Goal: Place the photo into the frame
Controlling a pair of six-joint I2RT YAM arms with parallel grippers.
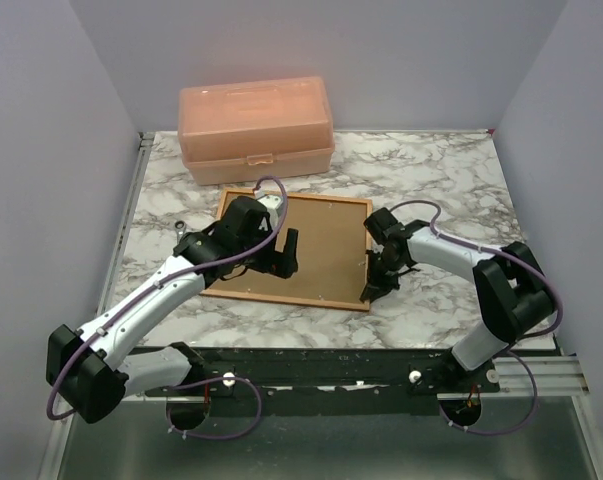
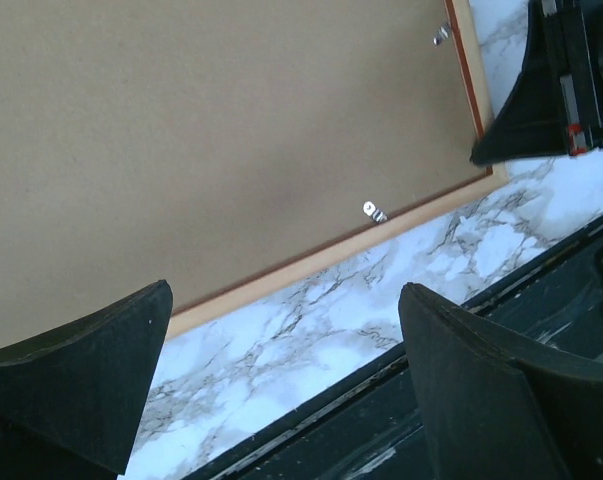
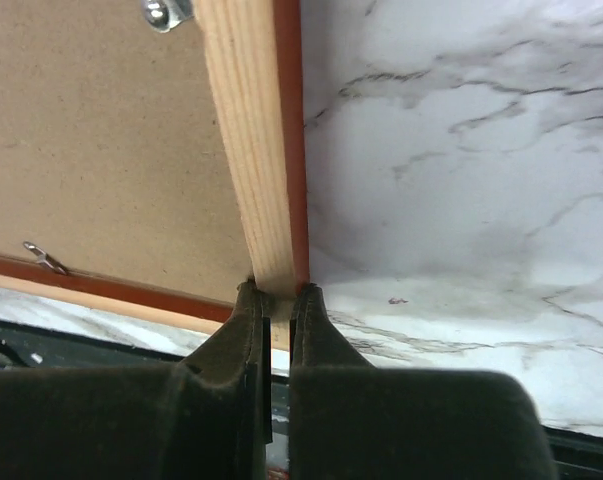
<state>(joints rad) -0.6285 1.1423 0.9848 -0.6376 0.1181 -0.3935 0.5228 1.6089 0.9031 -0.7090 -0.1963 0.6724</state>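
One frame (image 1: pixel 311 300) lies flat at the middle of the marble table (image 1: pixel 441 180), pale back facing up, with a brown backing board (image 1: pixel 326 245) seated inside it. Its long axis runs left to right, and the right end sits slightly nearer than the left. A peach plastic box (image 1: pixel 256 125) stands just beyond its far edge.

I read the left arm as reaching diagonally from the near left, wrist bent down over the near left part of the board. The left gripper (image 1: pixel 289 252) hangs above the board with its fingers spread wide, holding nothing.

The right arm has its elbow out to the right and its forearm angled left. The right gripper (image 3: pixel 279 295) has its fingers pressed together, tips against the frame's near right corner. I cannot tell whether any wood is pinched.
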